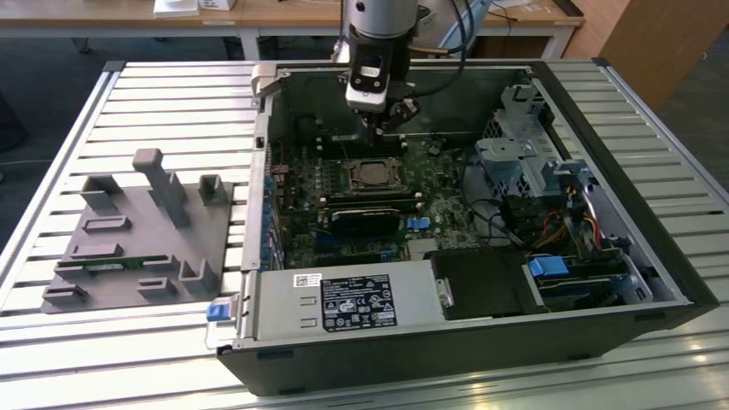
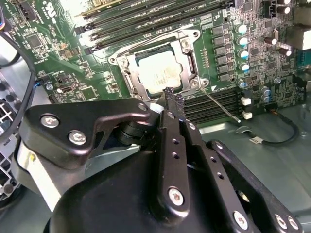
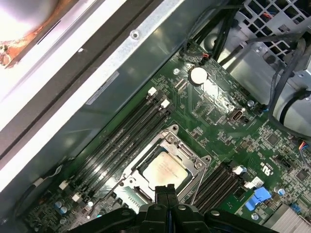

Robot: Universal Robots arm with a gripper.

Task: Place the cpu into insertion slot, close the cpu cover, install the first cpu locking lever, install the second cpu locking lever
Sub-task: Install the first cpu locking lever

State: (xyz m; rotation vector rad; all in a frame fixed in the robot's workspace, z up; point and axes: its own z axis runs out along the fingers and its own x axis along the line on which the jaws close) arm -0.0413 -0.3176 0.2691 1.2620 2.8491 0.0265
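Observation:
The cpu (image 2: 158, 70) lies flat in the insertion slot (image 1: 371, 175), its silver-grey face showing through the cut-out; in the first wrist view the cpu (image 3: 165, 170) sits just past the fingertips. The cpu cover (image 2: 188, 48) is down around the chip. A thin wire locking lever (image 2: 221, 104) sticks out at an angle from one corner of the socket. My gripper (image 2: 172, 99) hovers just above the socket's edge with its two black fingers pressed together and nothing between them. The gripper (image 1: 381, 135) hangs over the motherboard, behind the socket.
The open computer case (image 1: 638, 282) rests on a slatted table. Long memory slots (image 3: 121, 141) flank the socket. A drive cage (image 1: 524, 162) with cables fills the exterior view's right, a power supply (image 1: 341, 303) the front. A grey fixture (image 1: 137, 231) stands outside at the left.

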